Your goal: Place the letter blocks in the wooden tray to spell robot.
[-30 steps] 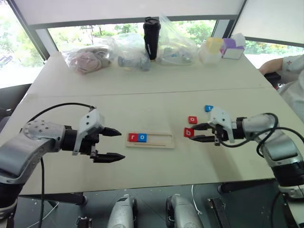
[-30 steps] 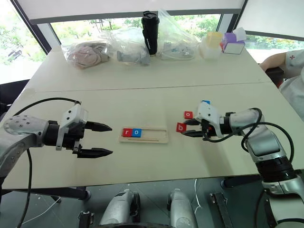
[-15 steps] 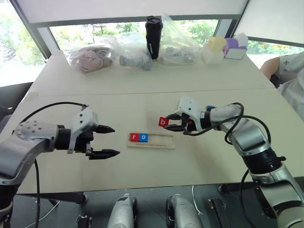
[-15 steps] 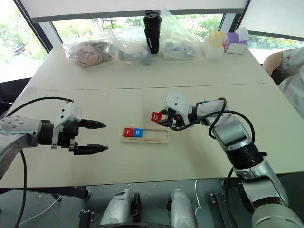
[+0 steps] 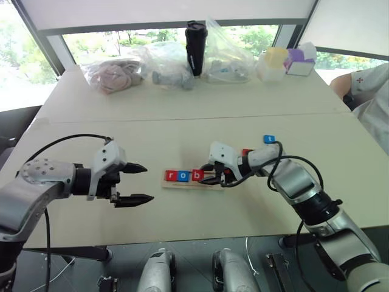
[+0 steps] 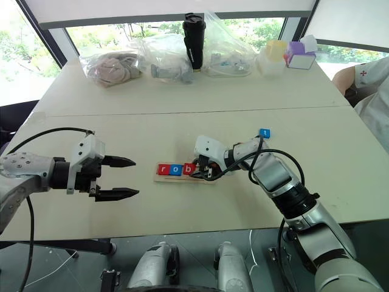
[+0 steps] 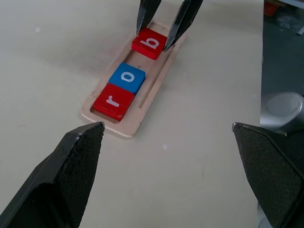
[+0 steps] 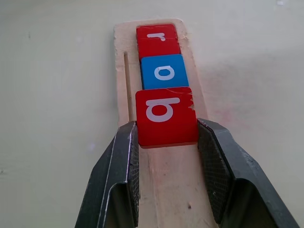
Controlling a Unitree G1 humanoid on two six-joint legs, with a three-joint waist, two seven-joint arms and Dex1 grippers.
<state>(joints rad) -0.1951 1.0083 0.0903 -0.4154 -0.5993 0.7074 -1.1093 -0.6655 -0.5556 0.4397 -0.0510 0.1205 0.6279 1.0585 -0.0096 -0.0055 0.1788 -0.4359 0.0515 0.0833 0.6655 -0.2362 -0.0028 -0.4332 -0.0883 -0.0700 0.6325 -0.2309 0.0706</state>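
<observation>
— Where's the b tile now?

— In the right gripper (image 8: 167, 142). Its fingers (image 8: 124, 166) are clamped on two opposite edges of the red b block (image 8: 166, 115), which sits over the wooden tray (image 8: 124, 40), just short of the blue o block (image 8: 163, 71). The red r block (image 8: 157, 38) is at the tray's far end, beyond the o. So r, o, b read in a row.

— Is the b down in the groove?

— Can't quite tell. From the wrist it looks level with the others, maybe a touch proud.

— And the remaining tiles?

— The blue t block (image 5: 268, 139) lies on the table (image 5: 182, 134), well off from the tray on the robot's right side. A sliver of red (image 5: 245, 152) peeks out behind the right arm, between the t and the tray; I'd guess that's the second o, but no letter shows.

— The other arm?

— The left gripper (image 5: 135, 183) hangs above the table, near the tray's r end, fingers spread wide and empty.

— How do these tiles handle, you reckon?

— Light, stiff, flat little squares, I'd say. Smooth painted faces, so probably a bit slippery. Pinching the side edges, like it's doing, seems the sensible hold: it keeps the letter face clear and lets the tile drop flat into the groove. Nothing looks fragile.
</observation>
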